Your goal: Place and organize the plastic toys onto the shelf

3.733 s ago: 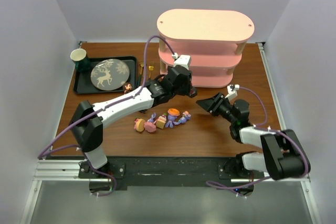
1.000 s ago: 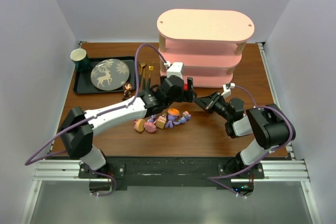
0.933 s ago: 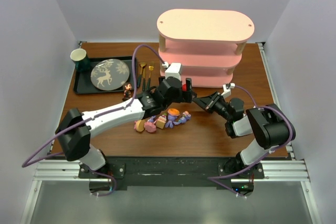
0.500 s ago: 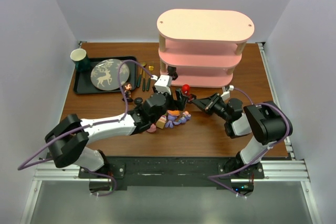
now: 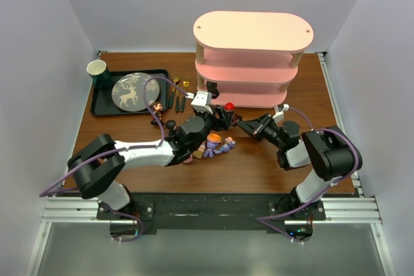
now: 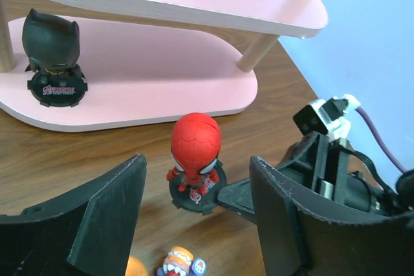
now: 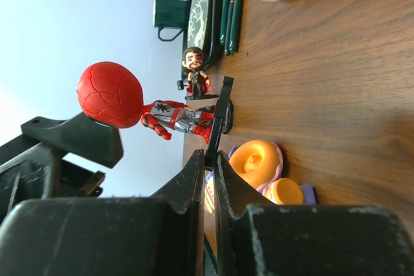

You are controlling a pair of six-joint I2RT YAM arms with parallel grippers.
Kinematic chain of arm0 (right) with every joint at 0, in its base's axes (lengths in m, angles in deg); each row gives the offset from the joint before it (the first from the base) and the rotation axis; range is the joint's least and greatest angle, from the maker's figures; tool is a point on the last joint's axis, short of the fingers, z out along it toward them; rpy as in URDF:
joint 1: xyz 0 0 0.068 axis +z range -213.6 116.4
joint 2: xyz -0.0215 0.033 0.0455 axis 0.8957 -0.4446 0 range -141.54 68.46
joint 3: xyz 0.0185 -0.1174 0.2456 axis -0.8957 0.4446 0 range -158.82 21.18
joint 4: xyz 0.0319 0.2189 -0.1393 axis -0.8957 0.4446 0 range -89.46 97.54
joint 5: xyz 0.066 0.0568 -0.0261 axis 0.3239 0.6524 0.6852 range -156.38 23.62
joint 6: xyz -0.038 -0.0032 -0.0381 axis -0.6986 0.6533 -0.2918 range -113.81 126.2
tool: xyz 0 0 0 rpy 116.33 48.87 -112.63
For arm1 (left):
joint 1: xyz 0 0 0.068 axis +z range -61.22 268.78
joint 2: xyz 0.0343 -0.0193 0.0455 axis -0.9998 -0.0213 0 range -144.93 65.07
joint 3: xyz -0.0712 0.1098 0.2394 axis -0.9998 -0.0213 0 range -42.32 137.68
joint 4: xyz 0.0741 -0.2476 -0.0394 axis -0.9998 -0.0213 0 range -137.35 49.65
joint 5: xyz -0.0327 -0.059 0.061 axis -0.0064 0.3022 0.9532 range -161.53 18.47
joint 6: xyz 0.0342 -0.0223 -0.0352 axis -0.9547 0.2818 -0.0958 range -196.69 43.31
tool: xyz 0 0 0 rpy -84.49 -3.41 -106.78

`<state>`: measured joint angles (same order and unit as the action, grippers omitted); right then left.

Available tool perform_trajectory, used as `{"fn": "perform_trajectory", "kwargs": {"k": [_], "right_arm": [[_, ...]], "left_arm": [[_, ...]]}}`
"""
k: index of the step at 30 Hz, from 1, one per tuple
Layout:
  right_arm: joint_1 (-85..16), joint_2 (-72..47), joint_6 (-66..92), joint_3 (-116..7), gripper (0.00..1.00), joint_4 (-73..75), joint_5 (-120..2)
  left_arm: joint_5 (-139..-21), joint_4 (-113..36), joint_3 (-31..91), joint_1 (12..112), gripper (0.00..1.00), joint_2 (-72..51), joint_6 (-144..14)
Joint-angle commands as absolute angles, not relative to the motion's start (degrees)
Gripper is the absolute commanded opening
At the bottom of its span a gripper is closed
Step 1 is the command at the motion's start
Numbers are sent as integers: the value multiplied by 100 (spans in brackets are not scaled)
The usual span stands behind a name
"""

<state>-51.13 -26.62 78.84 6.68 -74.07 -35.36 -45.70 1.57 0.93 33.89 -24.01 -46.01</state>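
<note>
While left gripper (image 6: 195, 159) gapes empty, right gripper (image 7: 211, 150) pinches a toy (image 6: 196, 141) — red-headed, black-based.

- Brown wooden table (image 5: 259, 166).
- Black tray (image 5: 99, 106) at the far left of the table.
- Round plate (image 5: 131, 90) with a pale deer, lying in the tray.
- Dark green cup (image 5: 97, 70) at the tray's far left corner.
- Gold spoons (image 5: 176, 93) with dark handles, just right of the tray.
</note>
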Motion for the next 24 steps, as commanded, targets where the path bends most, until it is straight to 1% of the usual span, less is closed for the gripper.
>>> {"fn": "perform_trajectory", "kwargs": {"k": [1,6,7,13,24], "right_arm": [[-5094,-2417,7783,668,0,-8472,-3562],[-5094,-2329,7704,668,0,-8358,-3536],[-5094,-2295,7686,676,0,-8331,-3536],[-5086,-2224,7616,676,0,-8217,-3544],[-5086,-1987,7396,650,0,-7805,-3562]], "left_arm": [[-4199,930,93,3359,68,-2581,-4663],[-4340,1124,128,3359,63,-2801,-4733],[-4357,1116,136,3359,61,-2818,-4733],[-4436,1098,251,3359,58,-2976,-4716],[-4463,1168,348,3359,59,-3064,-4628]]}}
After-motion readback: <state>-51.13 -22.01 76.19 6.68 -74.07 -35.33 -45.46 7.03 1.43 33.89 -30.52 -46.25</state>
